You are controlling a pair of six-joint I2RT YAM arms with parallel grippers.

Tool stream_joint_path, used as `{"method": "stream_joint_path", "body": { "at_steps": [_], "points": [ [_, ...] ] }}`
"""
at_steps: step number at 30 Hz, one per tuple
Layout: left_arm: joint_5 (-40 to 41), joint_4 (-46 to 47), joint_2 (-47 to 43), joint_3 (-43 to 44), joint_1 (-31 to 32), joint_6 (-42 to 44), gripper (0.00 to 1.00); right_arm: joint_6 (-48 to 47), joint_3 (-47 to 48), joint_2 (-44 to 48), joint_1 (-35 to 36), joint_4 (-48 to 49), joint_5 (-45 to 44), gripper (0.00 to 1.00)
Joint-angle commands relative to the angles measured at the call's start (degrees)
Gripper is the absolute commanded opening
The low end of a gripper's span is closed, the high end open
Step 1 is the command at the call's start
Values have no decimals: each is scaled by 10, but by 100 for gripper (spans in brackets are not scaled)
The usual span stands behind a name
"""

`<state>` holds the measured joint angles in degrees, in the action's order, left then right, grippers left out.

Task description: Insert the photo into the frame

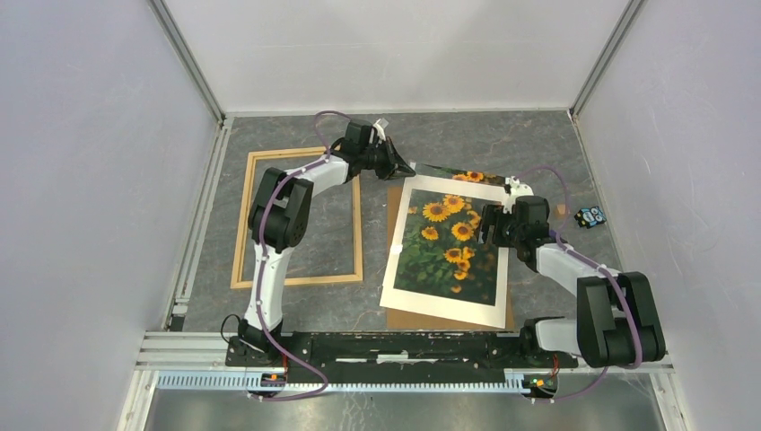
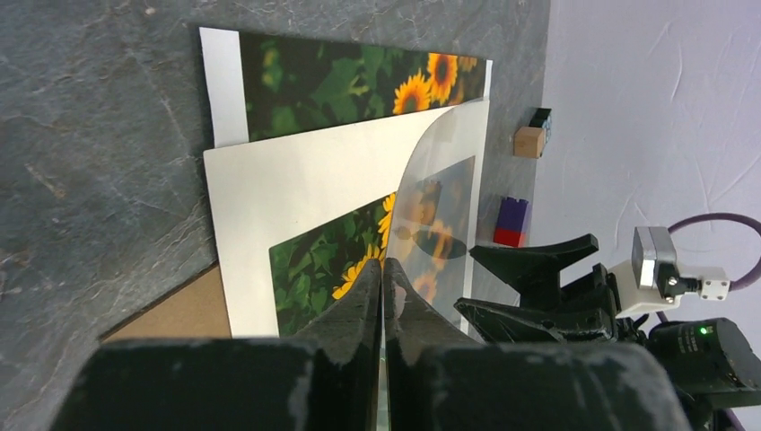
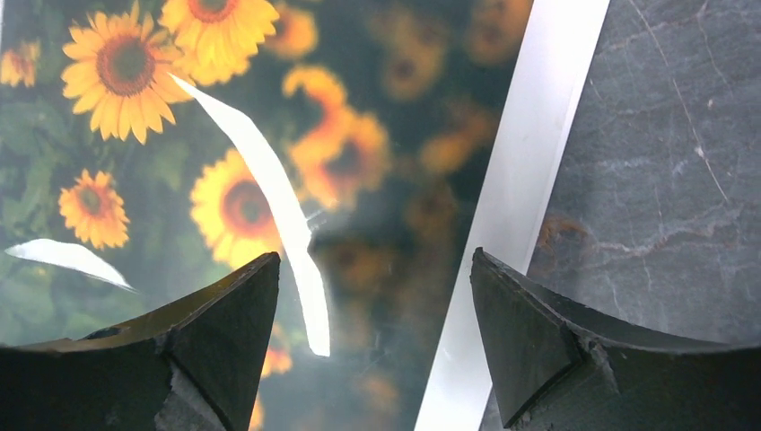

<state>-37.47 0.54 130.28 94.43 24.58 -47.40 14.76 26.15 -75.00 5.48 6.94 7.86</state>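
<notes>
Left gripper [image 1: 402, 166] at the far left corner of the stack, clamped. Right gripper [image 1: 487, 226] spread above the white mat [image 1: 440, 305], right of centre. One frame [image 1: 296, 280] lies bare near the left edge. One brown board [image 1: 393, 220] under the stack.

Left wrist: fingers [image 2: 363, 296] pinch one clear sheet [image 2: 444, 153], curled up, likely to free the one photo [image 2: 332, 76] beneath the mat.

Right wrist: fingers [image 3: 224, 314] apart, nothing held, probably ready to pin the stack.

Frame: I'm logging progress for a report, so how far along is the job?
Nothing is finished: the frame lies empty, apart from the photo. In hand: the left claw is shut on a clear sheet, curling it off the white mat; the right claw hangs open over the photo. Left: free the photo and set it in the frame.
</notes>
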Motion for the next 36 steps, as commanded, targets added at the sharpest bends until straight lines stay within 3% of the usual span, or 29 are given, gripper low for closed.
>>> {"method": "stream_joint_path", "body": {
  "at_steps": [1,11,18,23,26,32,34,36],
  "points": [
    [41,5,-73,-16,3,28,4,-28,20,34,0,-68,-13,84],
    [89,-200,-185,-41,-7,39,2,-59,54,65,16,-111,49,89],
    [86,-372,-242,-73,-90,150,2,-43,38,51,39,-74,107,89],
    [144,-452,-216,-73,-153,245,2,-22,28,27,69,-20,134,89],
    [246,-500,-186,-47,-159,294,2,-14,27,12,83,-3,141,89],
    [296,-507,-158,-24,-160,321,2,6,12,-6,94,31,167,89],
    [320,-508,-157,-23,-161,324,9,27,-2,-10,98,59,179,89],
    [366,-507,-164,-27,-162,323,31,50,-10,-18,105,75,188,89]
  ]
}}
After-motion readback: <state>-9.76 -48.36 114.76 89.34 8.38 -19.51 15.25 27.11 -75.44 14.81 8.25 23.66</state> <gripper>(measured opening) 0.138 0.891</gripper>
